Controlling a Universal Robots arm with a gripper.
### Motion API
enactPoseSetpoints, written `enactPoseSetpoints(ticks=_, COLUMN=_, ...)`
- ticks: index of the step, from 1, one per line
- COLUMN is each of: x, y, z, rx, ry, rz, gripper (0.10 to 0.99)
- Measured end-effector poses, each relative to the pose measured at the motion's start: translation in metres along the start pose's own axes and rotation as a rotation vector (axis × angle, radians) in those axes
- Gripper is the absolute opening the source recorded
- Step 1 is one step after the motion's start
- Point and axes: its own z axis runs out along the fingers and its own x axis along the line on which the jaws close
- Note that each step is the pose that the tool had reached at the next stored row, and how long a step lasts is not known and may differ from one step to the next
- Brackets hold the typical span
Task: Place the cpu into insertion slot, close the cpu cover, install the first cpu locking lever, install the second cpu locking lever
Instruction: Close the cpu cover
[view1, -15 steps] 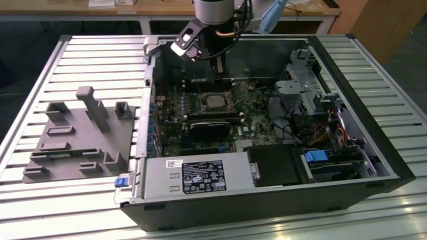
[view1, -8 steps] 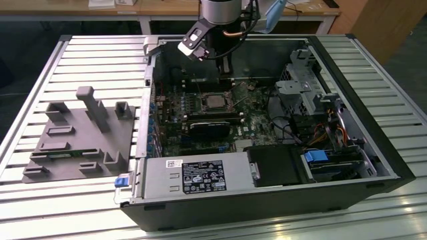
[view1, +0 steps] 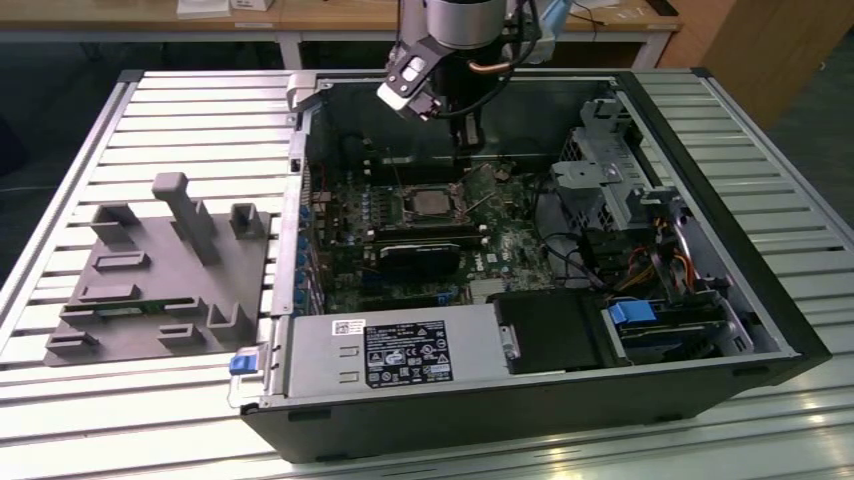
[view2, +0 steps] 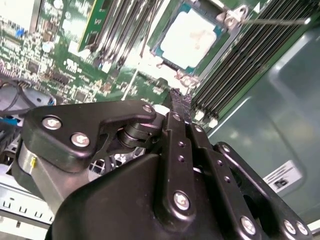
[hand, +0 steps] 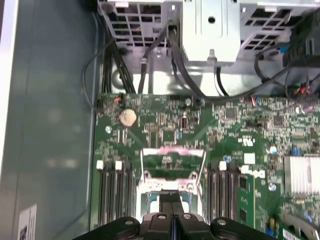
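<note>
Fingers (view2: 176, 120) of black metal, pressed together on nothing, hang over the green motherboard (view2: 75, 55), tips aimed at the small silver-grey square cpu (view2: 192, 37) lying flat in the silver-rimmed insertion slot (view2: 161, 49) just beyond them.

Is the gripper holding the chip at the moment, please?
No, the chip sits down on the circuit board, apart from the shut gripper.

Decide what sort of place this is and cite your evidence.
Probably a robotics lab or test bench: an open computer case lies on a slatted metal table, a robot arm hangs over it, and a grey fixture plate sits beside it.
</note>
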Motion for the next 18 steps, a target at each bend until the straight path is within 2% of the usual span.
enactPoseSetpoints(ticks=5, x=0.0000, y=0.0126, z=0.0012, rx=0.006, ry=-0.0001, rz=0.000, gripper=0.102)
enactPoseSetpoints(ticks=9, x=0.0000, y=0.0193, z=0.0020, rx=0.008, ry=0.0001, rz=0.000, gripper=0.102)
enactPoseSetpoints(ticks=18, x=0.0001, y=0.0489, z=0.0050, rx=0.014, ry=0.0000, rz=0.000, gripper=0.102)
